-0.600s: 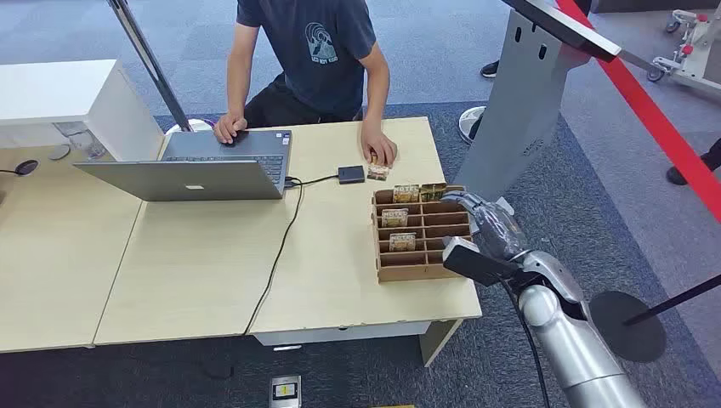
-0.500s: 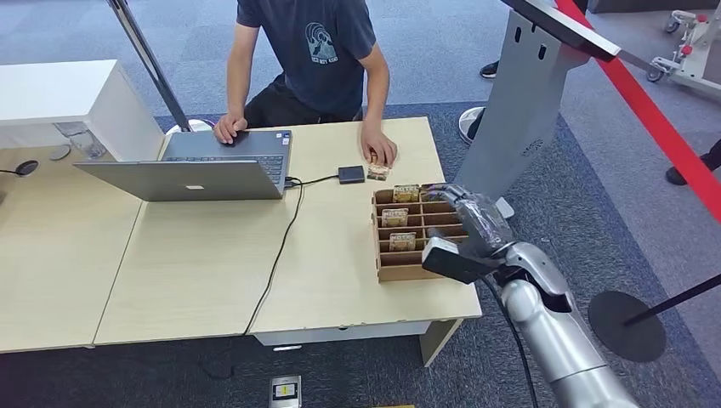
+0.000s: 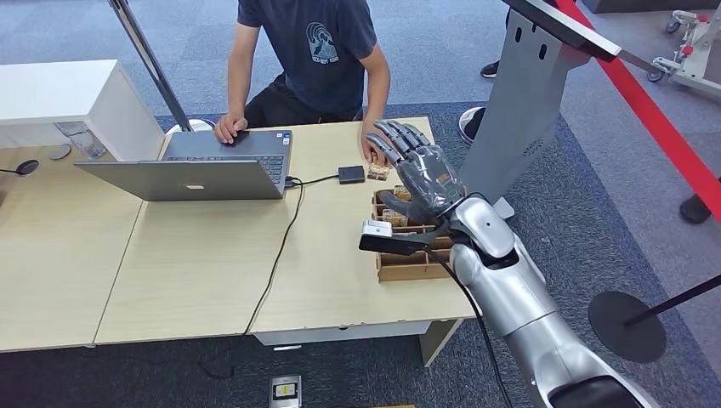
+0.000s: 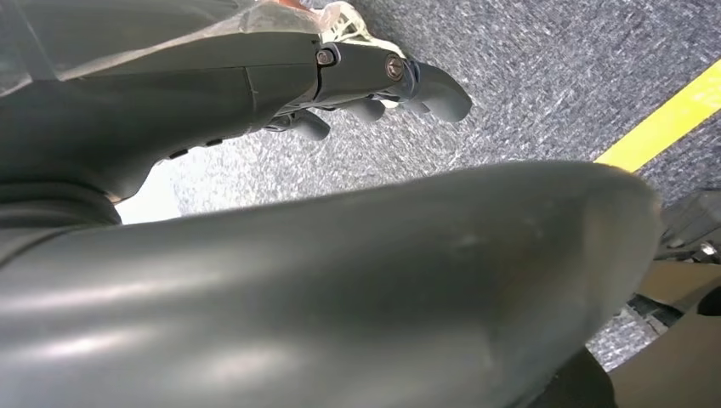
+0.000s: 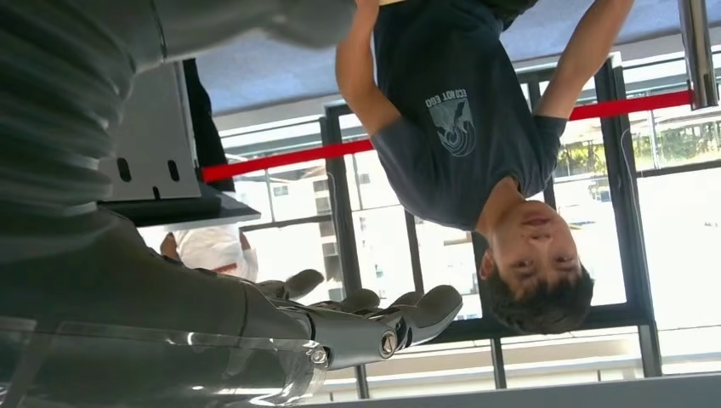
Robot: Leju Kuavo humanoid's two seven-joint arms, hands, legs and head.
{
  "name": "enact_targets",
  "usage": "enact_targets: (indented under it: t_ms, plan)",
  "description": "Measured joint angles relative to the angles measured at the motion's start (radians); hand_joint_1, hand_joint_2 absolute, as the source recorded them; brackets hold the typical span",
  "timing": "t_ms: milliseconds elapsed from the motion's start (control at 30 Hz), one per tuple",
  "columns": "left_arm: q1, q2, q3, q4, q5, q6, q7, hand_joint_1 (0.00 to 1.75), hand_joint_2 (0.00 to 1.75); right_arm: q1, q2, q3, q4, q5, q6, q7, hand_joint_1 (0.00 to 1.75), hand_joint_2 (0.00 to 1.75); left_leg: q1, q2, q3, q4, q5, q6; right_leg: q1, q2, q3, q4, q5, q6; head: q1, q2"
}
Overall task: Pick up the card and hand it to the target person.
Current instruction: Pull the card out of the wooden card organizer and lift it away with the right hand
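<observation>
My right hand [image 3: 418, 174] is raised above the wooden card box [image 3: 414, 267], fingers spread and pointing toward the seated person [image 3: 313, 53]. I see nothing in it. In the right wrist view its fingers [image 5: 387, 327] stretch out empty in front of the person [image 5: 476, 119]. The hand and forearm hide most of the box and its cards. One card [image 3: 379, 172] lies on the table under the person's hand, just beyond the box. My left hand [image 4: 374, 81] hangs over grey carpet, holding nothing.
An open laptop [image 3: 204, 166] stands on the light wooden table [image 3: 195, 263], with a cable to a small black device [image 3: 350, 174]. A grey stand [image 3: 519, 110] and a red barrier tape [image 3: 655, 110] are on the right. A white cabinet [image 3: 59, 98] is at far left.
My right hand has risen from the box's right side and swung left over it, turning up with its fingers spread toward the person. The person and the laptop have not moved.
</observation>
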Motion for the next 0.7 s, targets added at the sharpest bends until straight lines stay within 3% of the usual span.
enact_targets:
  t_ms: [67,200,333,700]
  plan:
    - [-0.001,0.0,-0.005,0.0,-0.002,-0.001,0.001,0.0,0.0,-0.022,0.015,0.011,0.04,0.01,-0.021,0.003,1.29,1.75,0.0,0.0,0.0,0.0,0.0,0.0,0.0,0.0,0.0,0.0,0.0,0.0,0.0,0.0]
    - [-0.004,0.0,-0.01,0.0,-0.004,-0.004,0.002,0.0,0.0,-0.066,0.037,0.029,0.126,0.016,-0.058,0.003,1.31,1.75,0.0,0.0,0.0,0.0,0.0,0.0,0.0,0.0,0.0,0.0,0.0,0.0,0.0,0.0]
    - [-0.008,-0.001,-0.012,0.0,-0.005,-0.004,0.002,0.0,0.0,-0.099,0.05,0.039,0.202,0.016,-0.087,0.003,0.97,1.75,0.0,0.0,0.0,0.0,0.0,0.0,0.0,0.0,0.0,0.0,0.0,0.0,0.0,0.0]
    - [-0.01,-0.001,-0.028,0.0,-0.001,-0.004,0.004,0.0,0.0,-0.133,0.057,0.049,0.338,0.011,-0.11,0.007,0.62,1.75,0.0,0.0,0.0,0.0,0.0,0.0,0.0,0.0,0.0,0.0,0.0,0.0,0.0,0.0]
